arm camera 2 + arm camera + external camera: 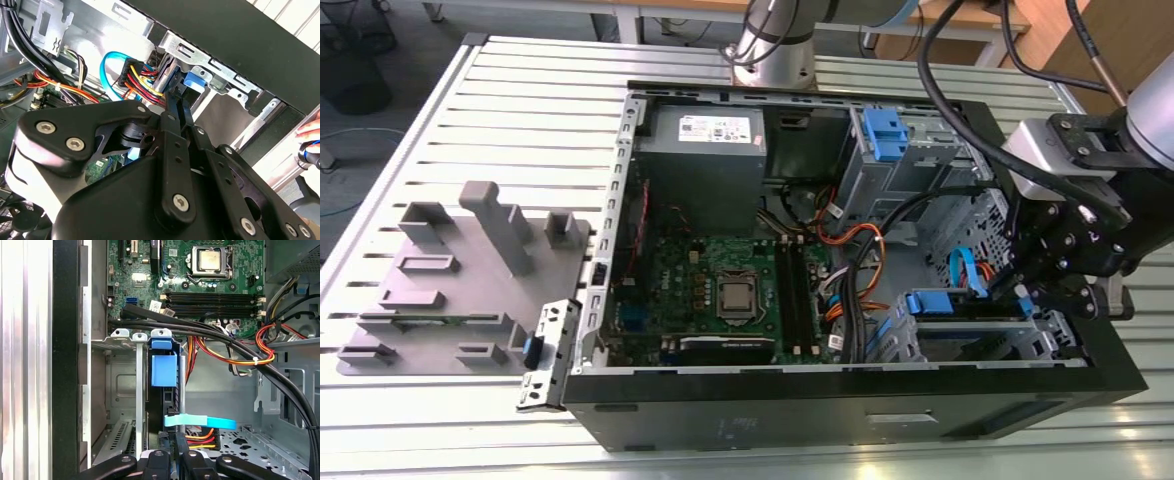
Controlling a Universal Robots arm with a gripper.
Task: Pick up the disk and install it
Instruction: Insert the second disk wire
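The disk [941,302] sits edge-up in the metal drive cage at the near corner of the open computer case [720,420], on the exterior view's right. Its blue end tab and rail top show in the first wrist view, disk [163,371], and in the second wrist view, disk [195,80]. My gripper [1034,295] hangs over that cage. In the second wrist view the gripper [176,100] has both black fingers drawn together, their tips beside the disk's end and the cable plug. The first wrist view has the gripper [175,460] in line with the disk's slot.
Black, orange and yellow cables [235,347] cross just beside the cage, with a light-blue flat cable [200,421]. A grey power-supply box [707,135] and a tall blue clip [883,135] stand at the case's far side. A grey fixture [467,270] lies outside. A person's hand [310,132] is nearby.
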